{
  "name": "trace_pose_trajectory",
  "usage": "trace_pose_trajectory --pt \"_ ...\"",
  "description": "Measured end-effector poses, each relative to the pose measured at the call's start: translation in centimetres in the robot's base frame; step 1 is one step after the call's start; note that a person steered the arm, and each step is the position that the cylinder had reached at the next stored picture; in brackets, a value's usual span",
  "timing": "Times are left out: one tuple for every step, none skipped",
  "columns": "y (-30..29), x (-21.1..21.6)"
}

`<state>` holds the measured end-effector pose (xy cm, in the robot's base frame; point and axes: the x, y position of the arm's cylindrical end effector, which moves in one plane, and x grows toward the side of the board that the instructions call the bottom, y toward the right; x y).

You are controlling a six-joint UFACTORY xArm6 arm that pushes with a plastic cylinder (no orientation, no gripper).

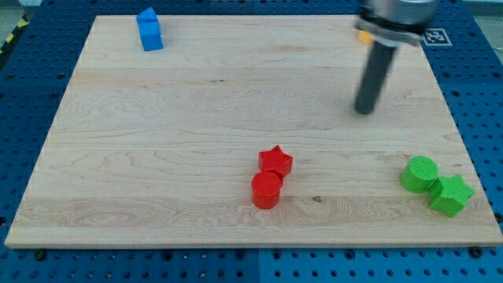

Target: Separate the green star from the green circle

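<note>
The green star [451,195] lies near the board's bottom right corner. The green circle [419,174] sits just up and to the left of it, touching it. My tip [364,111] is moving fast just over the board well above and to the left of both green blocks, apart from them. The dark rod rises from it toward the view's top.
A red star [276,162] and a red circle [266,189] touch each other near the bottom middle. A blue block [149,30] stands at the top left. A yellow block [364,35] peeks out behind the rod at the top right. The board's right edge [470,157] runs close to the green star.
</note>
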<state>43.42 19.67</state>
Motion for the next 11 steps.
trace_pose_trajectory --pt "6.2 4.7" --pt "6.7 5.1" --pt "7.0 5.1" --pt "10.5 6.1" --pt "14.0 8.6" --pt "14.4 10.9" --pt "14.4 12.2" --pt "14.4 13.1" --pt "14.4 13.1" --pt "14.4 13.3" --pt "14.4 15.1"
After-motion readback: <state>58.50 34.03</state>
